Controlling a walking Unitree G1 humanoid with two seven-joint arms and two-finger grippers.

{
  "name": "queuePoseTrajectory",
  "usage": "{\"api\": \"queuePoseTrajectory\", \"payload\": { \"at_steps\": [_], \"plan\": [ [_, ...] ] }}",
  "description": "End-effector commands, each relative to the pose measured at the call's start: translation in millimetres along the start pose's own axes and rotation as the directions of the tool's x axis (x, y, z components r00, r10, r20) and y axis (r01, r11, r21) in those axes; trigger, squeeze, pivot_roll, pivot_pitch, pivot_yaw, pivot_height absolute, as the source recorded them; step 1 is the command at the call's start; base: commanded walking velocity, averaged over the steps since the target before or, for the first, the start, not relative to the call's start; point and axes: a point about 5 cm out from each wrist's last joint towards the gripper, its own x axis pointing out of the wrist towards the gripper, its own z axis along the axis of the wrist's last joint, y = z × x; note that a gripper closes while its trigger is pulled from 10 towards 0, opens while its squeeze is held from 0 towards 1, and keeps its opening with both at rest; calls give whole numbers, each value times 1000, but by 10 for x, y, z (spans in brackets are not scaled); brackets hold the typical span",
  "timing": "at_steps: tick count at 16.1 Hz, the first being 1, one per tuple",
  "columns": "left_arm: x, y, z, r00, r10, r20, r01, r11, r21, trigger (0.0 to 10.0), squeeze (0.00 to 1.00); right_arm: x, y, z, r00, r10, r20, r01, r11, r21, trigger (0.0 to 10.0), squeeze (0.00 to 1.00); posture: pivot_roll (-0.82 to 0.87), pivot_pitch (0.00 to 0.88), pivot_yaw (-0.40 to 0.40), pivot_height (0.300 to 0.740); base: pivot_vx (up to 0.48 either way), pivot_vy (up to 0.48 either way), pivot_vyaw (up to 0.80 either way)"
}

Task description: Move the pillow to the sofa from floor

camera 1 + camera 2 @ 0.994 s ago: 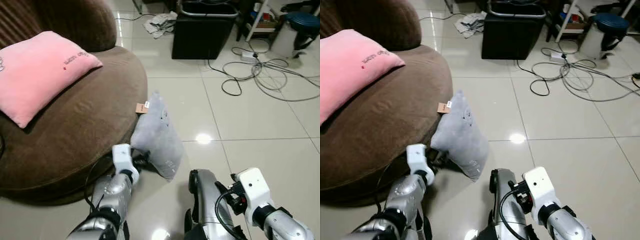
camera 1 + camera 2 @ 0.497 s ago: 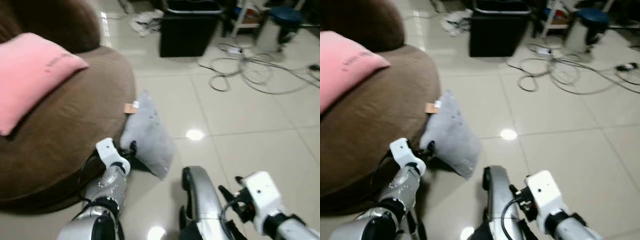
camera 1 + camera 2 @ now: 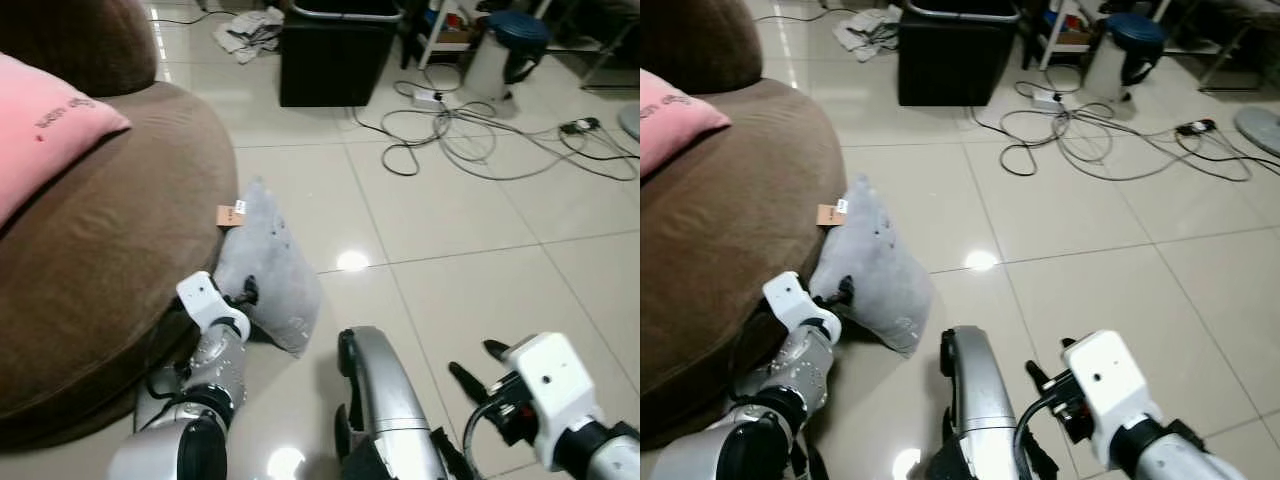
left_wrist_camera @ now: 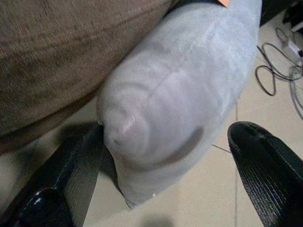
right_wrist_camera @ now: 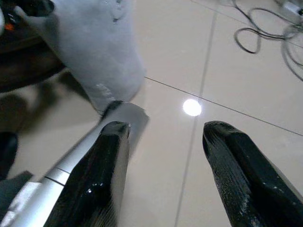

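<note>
1. Leaning against the base of the brown sofa (image 3: 120,260), the grey pillow (image 3: 268,270) stands on edge on the tiled floor (image 3: 450,220), an orange tag (image 3: 231,215) at its upper corner.
2. I have the left gripper (image 4: 165,165) down at the pillow's lower corner; in the left wrist view its two black fingers (image 4: 265,161) are spread wide, one on each side of that corner, not closed on the fabric. One finger sits right against the corner; I cannot tell whether the other touches.
3. I see the right gripper (image 5: 163,156) hanging low over the bare floor, well apart from the pillow, its fingers (image 5: 236,175) parted with nothing between them.
4. A pink pillow (image 3: 45,125) already lies on the sofa seat.
5. Farther back on the floor I see a black bin (image 3: 335,55), a tangle of cables (image 3: 470,130) and a heap of crumpled cloth (image 3: 250,25).
6. A silver leg (image 3: 385,400) of the robot shows between the two arms.
</note>
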Motion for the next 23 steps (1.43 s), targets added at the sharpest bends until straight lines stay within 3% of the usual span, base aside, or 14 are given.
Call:
{"api": "queuePoseTrajectory", "payload": {
  "at_steps": [1,3,5,9,10,11,13,23],
  "plan": [
    [-1,5,-19,999,31,-14,-31,999,39,10000,0,-60,-48,53,1000,-12,-2,12,1000,-15,10000,0,-505,173,-158,510,0,0,0],
    [4,35,1,999,49,-7,-49,998,43,10000,0,-70,-54,66,1000,-12,-2,12,1000,-17,10000,0,-506,174,-161,510,0,0,0],
    [26,126,90,996,83,19,-83,997,2,10000,0,-154,-45,126,998,62,-9,-62,998,3,10000,0,-509,201,-170,510,0,0,0],
    [51,76,144,998,53,27,-54,998,12,10000,0,-192,-50,186,992,123,0,-123,992,4,10000,0,-526,210,-182,510,0,0,0],
    [54,72,152,998,54,28,-54,998,18,6275,0,-201,-62,189,992,124,1,-124,992,7,10000,0,-525,210,-185,510,0,0,0],
    [55,71,154,998,54,28,-55,998,20,5216,0,-204,-66,191,992,126,0,-126,992,6,10000,0,-525,210,-185,510,0,0,0],
    [55,74,153,998,56,25,-57,998,32,0,0,-218,-88,204,991,136,-4,-136,991,9,10000,0,-528,204,-191,510,0,0,0],
    [25,224,122,995,95,27,-96,995,28,0,0,-300,-163,248,985,169,-29,-169,986,7,10000,0,-531,188,-233,510,0,0,0]
  ]
}}
